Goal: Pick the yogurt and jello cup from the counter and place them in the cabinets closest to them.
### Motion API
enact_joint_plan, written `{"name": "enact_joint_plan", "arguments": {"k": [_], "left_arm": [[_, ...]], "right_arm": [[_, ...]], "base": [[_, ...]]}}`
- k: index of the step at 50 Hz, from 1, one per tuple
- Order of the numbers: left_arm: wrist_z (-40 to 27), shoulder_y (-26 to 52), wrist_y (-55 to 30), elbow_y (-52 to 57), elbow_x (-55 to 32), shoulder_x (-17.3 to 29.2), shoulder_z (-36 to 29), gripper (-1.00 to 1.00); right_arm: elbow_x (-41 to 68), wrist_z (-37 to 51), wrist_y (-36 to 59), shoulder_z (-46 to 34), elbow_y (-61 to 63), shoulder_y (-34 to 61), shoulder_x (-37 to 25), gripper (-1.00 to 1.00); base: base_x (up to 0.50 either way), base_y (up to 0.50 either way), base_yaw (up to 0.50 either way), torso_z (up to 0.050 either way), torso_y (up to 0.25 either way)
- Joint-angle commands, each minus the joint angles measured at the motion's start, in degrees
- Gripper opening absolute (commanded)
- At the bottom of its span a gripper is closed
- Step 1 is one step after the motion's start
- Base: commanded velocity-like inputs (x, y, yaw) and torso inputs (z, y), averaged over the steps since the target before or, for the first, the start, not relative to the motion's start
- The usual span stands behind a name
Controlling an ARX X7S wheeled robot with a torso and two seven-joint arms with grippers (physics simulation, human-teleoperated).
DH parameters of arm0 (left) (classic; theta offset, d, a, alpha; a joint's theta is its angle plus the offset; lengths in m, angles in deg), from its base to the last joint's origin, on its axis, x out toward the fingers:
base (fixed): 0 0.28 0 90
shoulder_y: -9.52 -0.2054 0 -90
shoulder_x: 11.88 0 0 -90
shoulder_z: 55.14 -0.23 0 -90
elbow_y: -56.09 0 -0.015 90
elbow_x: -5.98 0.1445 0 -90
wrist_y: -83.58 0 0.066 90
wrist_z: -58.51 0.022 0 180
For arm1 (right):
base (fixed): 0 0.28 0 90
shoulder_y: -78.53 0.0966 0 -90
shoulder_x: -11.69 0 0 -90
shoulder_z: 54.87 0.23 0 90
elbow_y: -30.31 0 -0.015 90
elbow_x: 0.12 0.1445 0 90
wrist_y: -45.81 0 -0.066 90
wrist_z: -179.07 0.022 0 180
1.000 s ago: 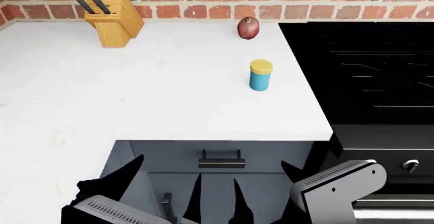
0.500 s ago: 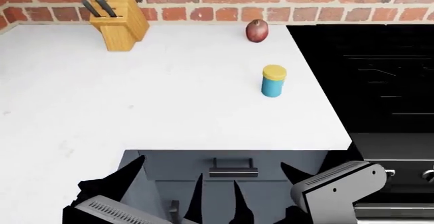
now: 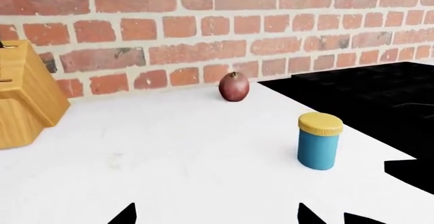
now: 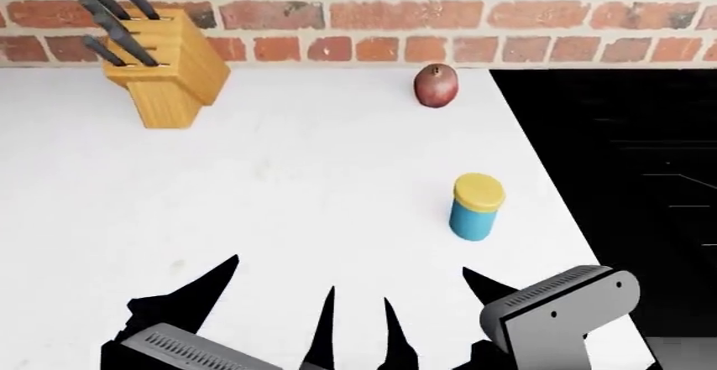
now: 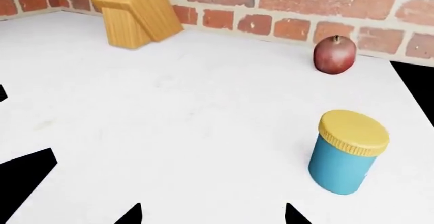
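While both tools [image 4: 274,315] [image 4: 431,315] hover low over counter [image 4: 280,185], fingers spread wide, nothing gripped

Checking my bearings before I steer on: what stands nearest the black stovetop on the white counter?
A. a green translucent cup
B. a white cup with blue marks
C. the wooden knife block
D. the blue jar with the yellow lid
D: in the head view the blue jar with the yellow lid stands near the counter's right side by the black stovetop; the wooden knife block is far left, and no cup shows.
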Motion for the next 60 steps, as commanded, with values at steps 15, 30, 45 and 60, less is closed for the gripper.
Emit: {"name": "enact_joint_plan", "arguments": {"k": [15,30,45,60], "left_arm": [[0.68,-0.25,0.65,-0.64,0.10,0.22,0.06,1.00],[0.88,-0.43,0.59,-0.93,-0.05,0.05,0.23,1.00],[0.92,-0.30,0.41,-0.86,-0.44,0.00,0.52,1.00],[1.10,-0.66,0.59,-0.79,-0.01,0.05,0.67,1.00]], "right_arm": [[0.12,-0.29,-0.55,-0.53,-0.67,0.09,0.25,1.00],[-0.09,-1.06,-1.06,-0.63,-0.90,-0.07,0.05,1.00],[0.20,-0.86,-1.00,-0.72,-0.36,0.32,0.08,1.00],[-6.95,7.05,-31.37,-49.93,1.36,43.36,2.34,1.00]], "base": [[0.10,0.00,0.00,0.000,0.001],[0.33,0.00,0.00,0.000,0.001],[0.00,0.00,0.00,0.000,0.000],[0.00,0.00,0.00,0.000,0.000]]}}
